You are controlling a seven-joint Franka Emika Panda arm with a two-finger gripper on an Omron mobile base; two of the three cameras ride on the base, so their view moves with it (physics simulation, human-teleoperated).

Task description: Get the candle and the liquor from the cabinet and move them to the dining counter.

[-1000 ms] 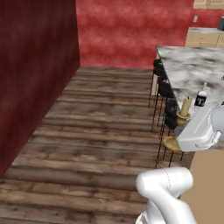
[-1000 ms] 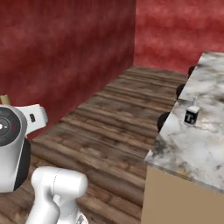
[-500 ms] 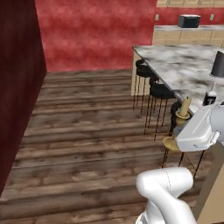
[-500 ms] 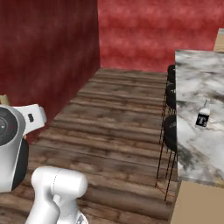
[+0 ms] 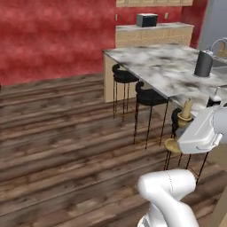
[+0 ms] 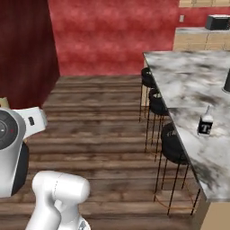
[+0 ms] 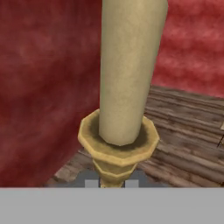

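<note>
Presently catalogued, by item.

Liquor: squat black bottle with a short pale neck, standing upright on the dining counter near its stool-side edge. Its label carries one large white "T"; no other writing can be read. Long axis vertical, neck up. In the left base view the bottle is partly hidden behind the arm.

Candle: slim tan stick seated in a golden-brass holder with a faceted cup. In the hand view it rises from the bottom of the frame to the top, its long axis running across the gripper's line of sight, the holder stem sitting between the two finger tips. In the left base view the candle stands upright, tip up, off the counter's near edge and above the black stools, with the holder's flared foot low beside the white hand. No marking or label on it.

Gripper: jaws clamped on the candle's brass holder stem, carrying it in the air.

Dining counter: grey-white veined marble top, tan sides, three black stools along the near side. A tall dark cylinder stands on it near the far end.

Background: red walls, dark plank floor, and a tan worktop at the back wall bearing a dark toaster; no legible writing there.
</note>
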